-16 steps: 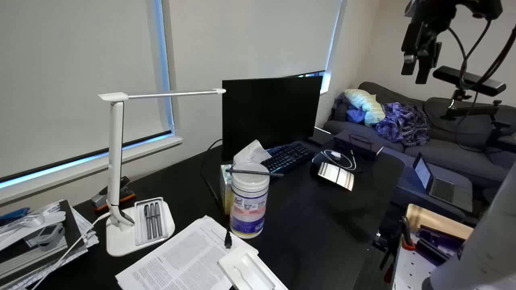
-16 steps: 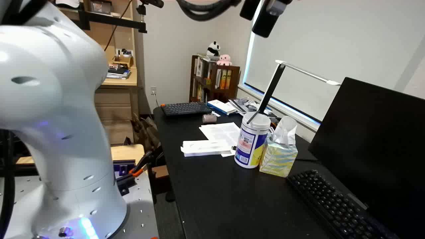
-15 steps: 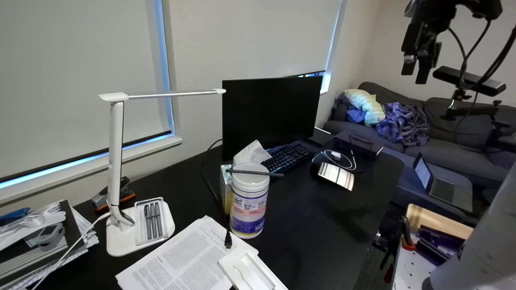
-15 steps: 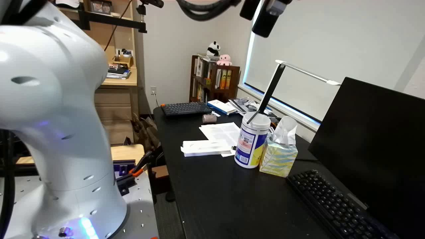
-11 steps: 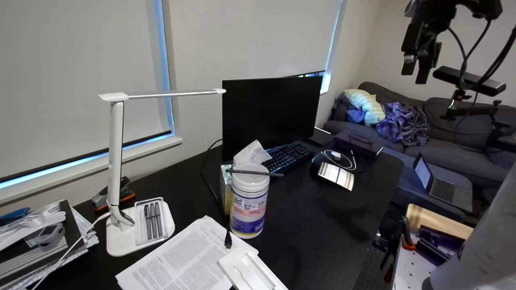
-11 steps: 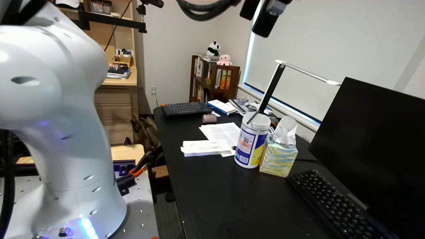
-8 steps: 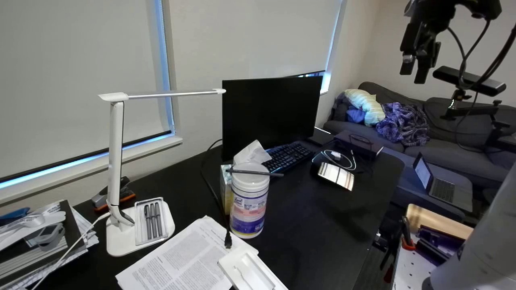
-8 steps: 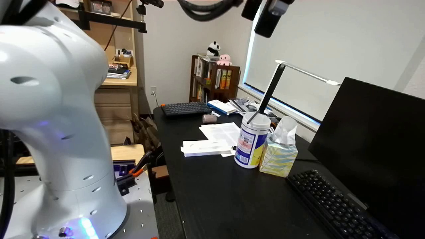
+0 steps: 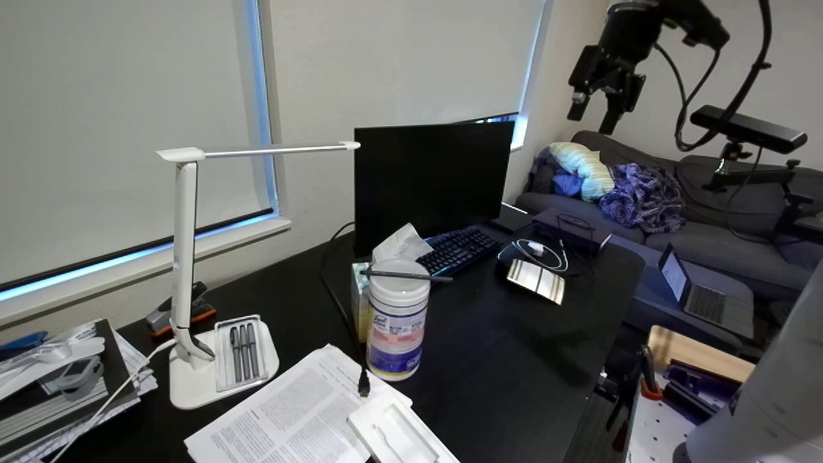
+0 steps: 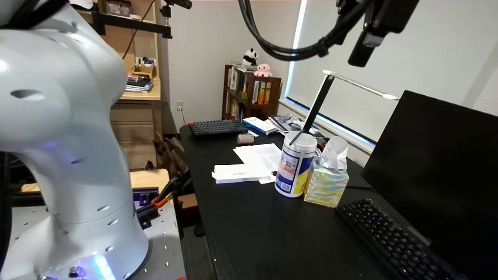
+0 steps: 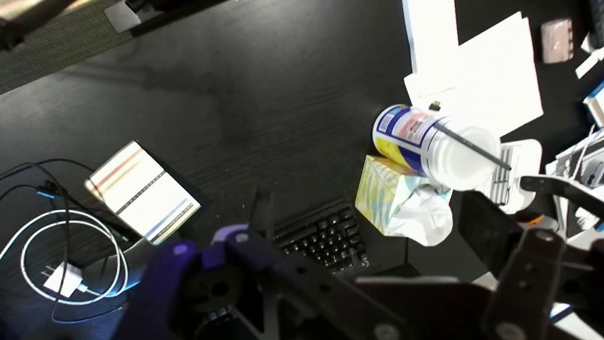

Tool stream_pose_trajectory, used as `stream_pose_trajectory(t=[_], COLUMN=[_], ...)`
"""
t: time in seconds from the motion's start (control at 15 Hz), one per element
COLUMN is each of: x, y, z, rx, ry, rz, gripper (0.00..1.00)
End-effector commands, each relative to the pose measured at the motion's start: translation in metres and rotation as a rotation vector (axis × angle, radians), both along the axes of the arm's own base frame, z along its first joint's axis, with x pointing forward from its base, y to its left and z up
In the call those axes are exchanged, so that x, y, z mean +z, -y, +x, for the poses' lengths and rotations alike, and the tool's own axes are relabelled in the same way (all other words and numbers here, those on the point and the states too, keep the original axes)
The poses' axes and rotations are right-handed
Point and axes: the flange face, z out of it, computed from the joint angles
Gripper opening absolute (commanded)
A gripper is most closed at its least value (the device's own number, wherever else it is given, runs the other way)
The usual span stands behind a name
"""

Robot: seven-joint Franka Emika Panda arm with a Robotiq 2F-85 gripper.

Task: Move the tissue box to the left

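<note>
The tissue box [image 10: 327, 186], yellow-green and pale teal with a white tissue tuft, stands upright on the black desk close beside a white tub with a blue label [image 10: 291, 169]. In an exterior view the tub hides most of the box [image 9: 360, 305], but its tuft [image 9: 400, 244] shows. In the wrist view the box [image 11: 377, 193] appears between the open jaws, well beyond the fingertips. My gripper [image 9: 591, 122] is open and empty, high above the desk and apart from the box. Its far finger is partly hidden behind cables in an exterior view.
A dark pen [image 9: 405, 276] lies across the tub's lid. A black keyboard [image 10: 389, 237] and a monitor [image 10: 432, 175] stand by the box. A white desk lamp [image 9: 184, 257], papers [image 9: 302, 411] and a white tray [image 9: 398, 431] lie nearby. A cable and a notebook [image 11: 141, 191] are on the desk.
My gripper has moved from the side further over the desk, leftward in an exterior view, still high and open. The tissue box and the tub have not moved.
</note>
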Motion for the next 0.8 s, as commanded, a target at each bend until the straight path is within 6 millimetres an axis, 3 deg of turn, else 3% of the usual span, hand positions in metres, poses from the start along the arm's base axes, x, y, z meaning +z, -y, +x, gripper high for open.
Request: stream_pose_trajectory(t=[0.0, 0.33, 0.73], x=[-0.024, -0.071, -0.138], y=[-0.001, -0.013, -0.045], z=[0.049, 0.114, 0.153], rx=[-0.114, -0.247, -0.21], ry=[0.037, 0.081, -0.01], rz=[-0.045, -0.125, -0.149], gripper=[1.0, 1.0, 1.0])
